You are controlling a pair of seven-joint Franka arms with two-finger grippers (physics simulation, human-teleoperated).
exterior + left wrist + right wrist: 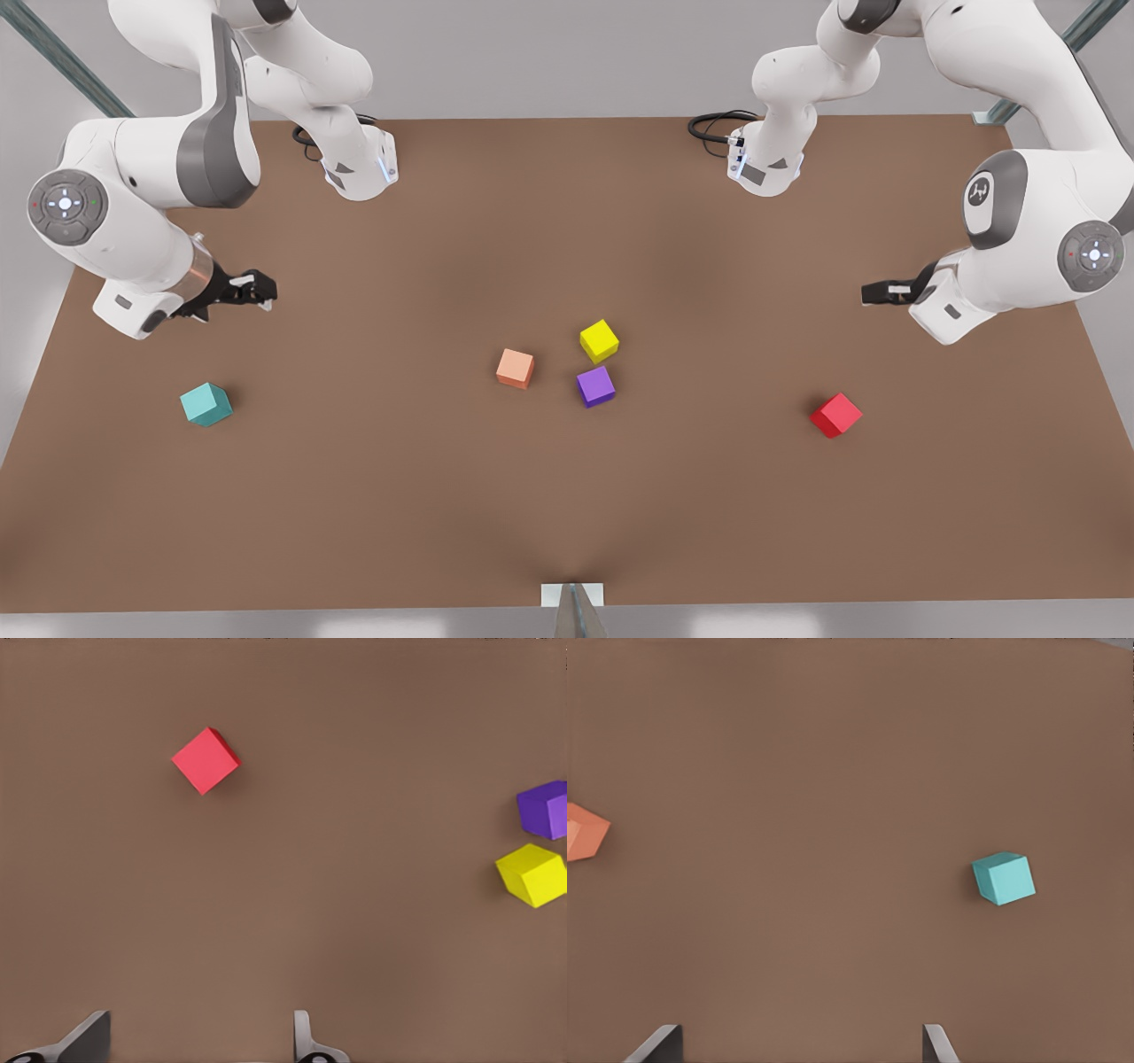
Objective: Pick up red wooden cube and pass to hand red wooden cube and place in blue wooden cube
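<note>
Overhead, the front view shows the left gripper on the front view's right, hanging above the brown table with nothing held, well apart from the red wooden cube that sits nearer the table's front edge; the right gripper hangs on the front view's left, also empty, with the blue wooden cube apart from it below; a salmon cube, a yellow cube and a purple cube cluster mid-table, with bare board all round; in the left wrist view the fingers stand wide apart, holding nothing, the red cube well ahead; in the right wrist view the fingers are likewise spread wide, the blue cube lying off to one side.
</note>
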